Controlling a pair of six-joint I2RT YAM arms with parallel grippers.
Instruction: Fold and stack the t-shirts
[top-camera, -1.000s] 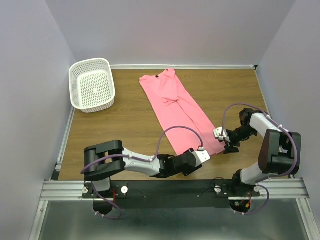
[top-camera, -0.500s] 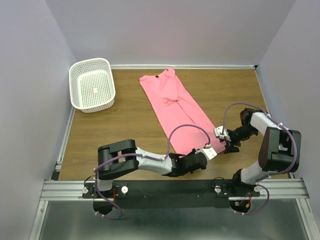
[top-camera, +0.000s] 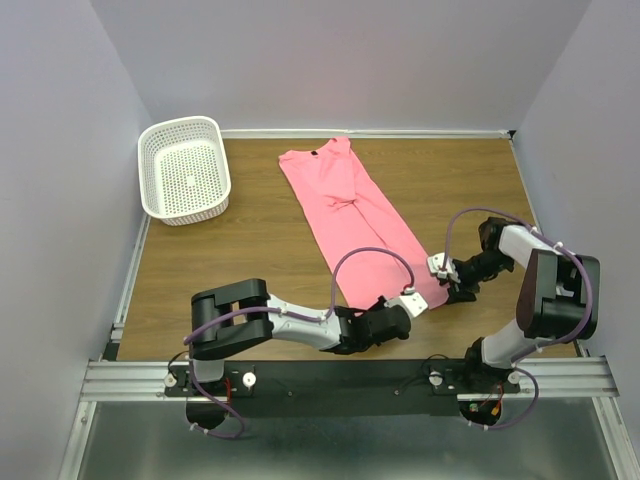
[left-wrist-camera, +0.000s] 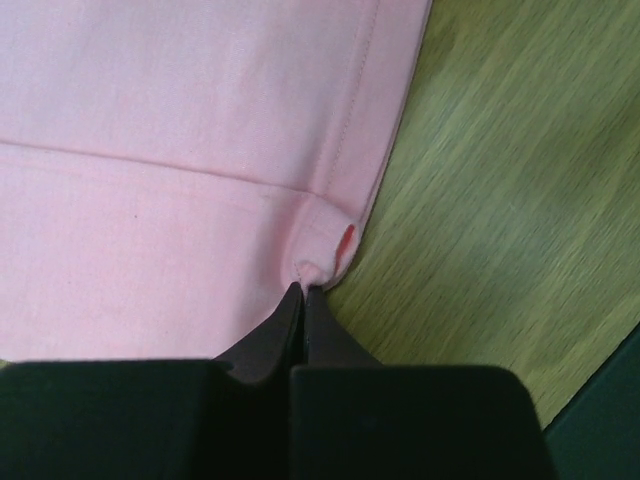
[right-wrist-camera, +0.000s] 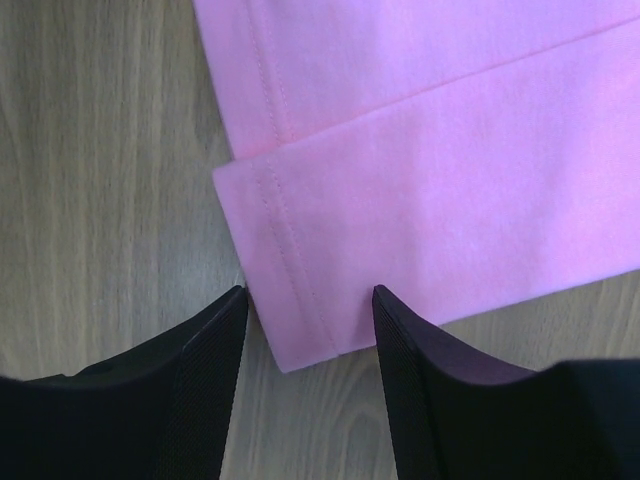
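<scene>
A salmon-pink t-shirt (top-camera: 350, 215) lies on the wooden table, folded lengthwise into a long strip running from the back centre down to the front right. My left gripper (top-camera: 400, 308) is at the near end of the strip. In the left wrist view its jaws (left-wrist-camera: 303, 290) are shut, pinching a puckered corner of the t-shirt's hem (left-wrist-camera: 318, 262). My right gripper (top-camera: 452, 290) is low at the other hem corner. The right wrist view shows it open (right-wrist-camera: 308, 295), its fingers standing either side of that corner of the t-shirt (right-wrist-camera: 430, 150), not squeezing it.
A white perforated basket (top-camera: 178, 124) stands at the back left of the table. Purple walls close in the left, back and right sides. A metal rail (top-camera: 340, 378) carrying the arm bases runs along the near edge.
My left gripper closed on the hem's corner. The right gripper's jaws narrowed slightly around the other corner. The t-shirt itself has not shifted.
</scene>
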